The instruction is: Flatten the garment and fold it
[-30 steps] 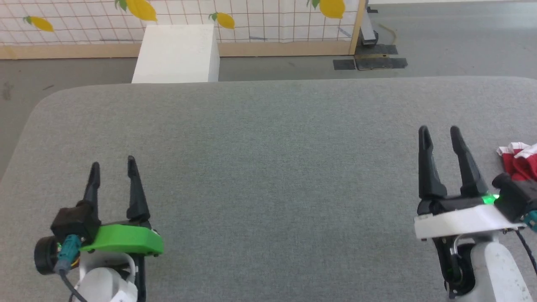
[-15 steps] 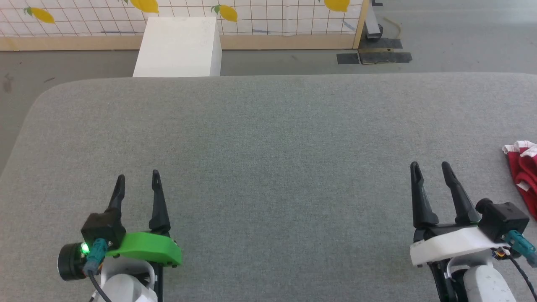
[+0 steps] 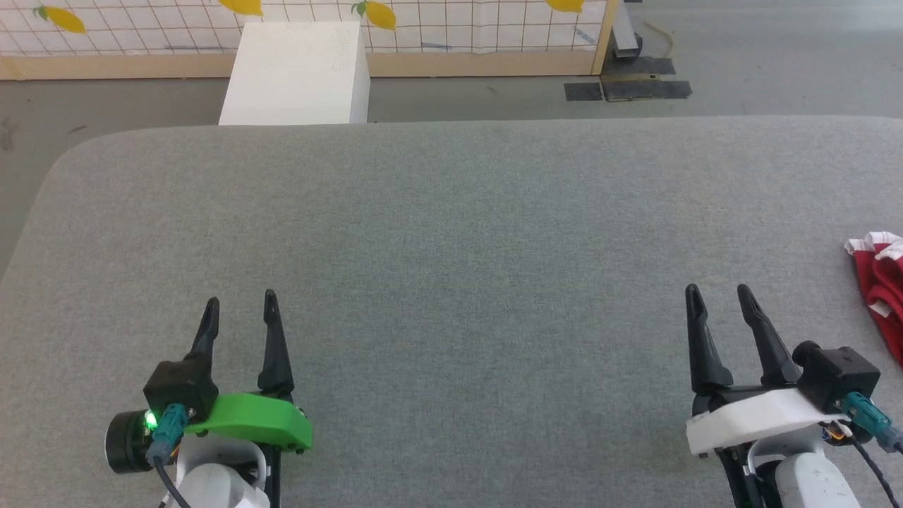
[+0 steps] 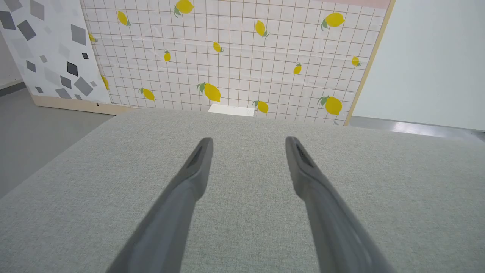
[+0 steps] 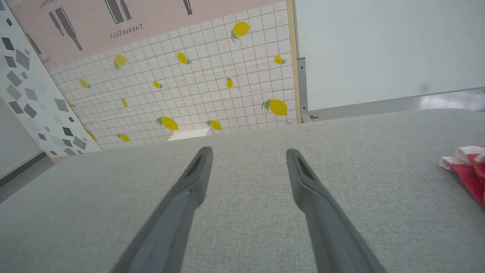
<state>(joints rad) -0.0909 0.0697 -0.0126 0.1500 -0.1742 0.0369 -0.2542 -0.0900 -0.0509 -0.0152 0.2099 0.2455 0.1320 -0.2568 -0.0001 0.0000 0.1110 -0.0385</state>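
Surface: grey padded table, bare through the middle.
Cloth: the garment, red shorts with white trim, lies at the head view's right edge, partly cut off by the frame.
Right arm: right gripper released and empty at lower right. A second ago it stood just beside the shorts; now it is drawn back and apart from them.
Left arm: left gripper released and empty at lower left, drawn back a little to the right and lowered.
Meaning: the work on the garment looks done, and both arms are drawn back.
Right wrist view: catches the white hem at its right edge, and a pink poster above the lemon-print panel.
Head view: gives the white box beyond the table.
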